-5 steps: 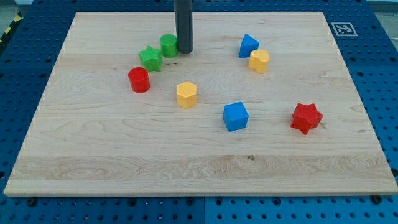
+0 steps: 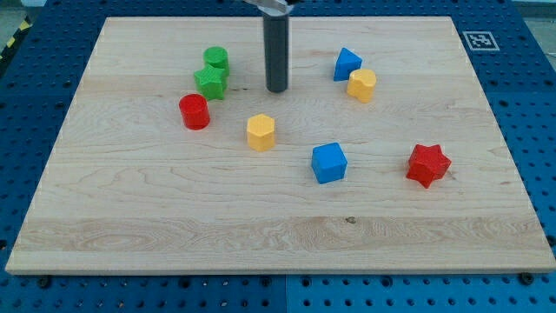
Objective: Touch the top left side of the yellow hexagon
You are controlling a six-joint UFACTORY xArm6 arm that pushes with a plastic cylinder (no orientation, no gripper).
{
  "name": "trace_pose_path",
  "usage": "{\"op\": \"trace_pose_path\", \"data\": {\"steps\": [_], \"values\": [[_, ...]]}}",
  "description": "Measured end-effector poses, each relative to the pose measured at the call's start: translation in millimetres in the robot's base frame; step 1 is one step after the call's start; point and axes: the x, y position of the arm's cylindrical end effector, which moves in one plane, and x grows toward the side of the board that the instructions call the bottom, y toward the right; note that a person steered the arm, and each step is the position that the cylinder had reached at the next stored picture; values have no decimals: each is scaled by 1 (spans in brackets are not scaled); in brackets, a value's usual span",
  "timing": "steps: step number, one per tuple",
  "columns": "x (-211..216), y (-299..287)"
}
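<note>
The yellow hexagon lies on the wooden board, a little left of its middle. My tip rests on the board above the hexagon and slightly to its right, with a clear gap between them. It touches no block. A second yellow block lies further to the view's right, against the lower right of a blue block.
A green cylinder and a green star sit together left of my tip, with a red cylinder below them. A blue cube and a red star lie toward the lower right.
My tip has moved right and toward the view's bottom, away from the green cylinder and closer to the yellow hexagon. The green cylinder now sits further left, above the green star.
</note>
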Motion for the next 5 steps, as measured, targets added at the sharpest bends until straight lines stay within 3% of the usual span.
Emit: {"op": "trace_pose_path", "data": {"steps": [4,5], "values": [[50,2],[53,-23]]}}
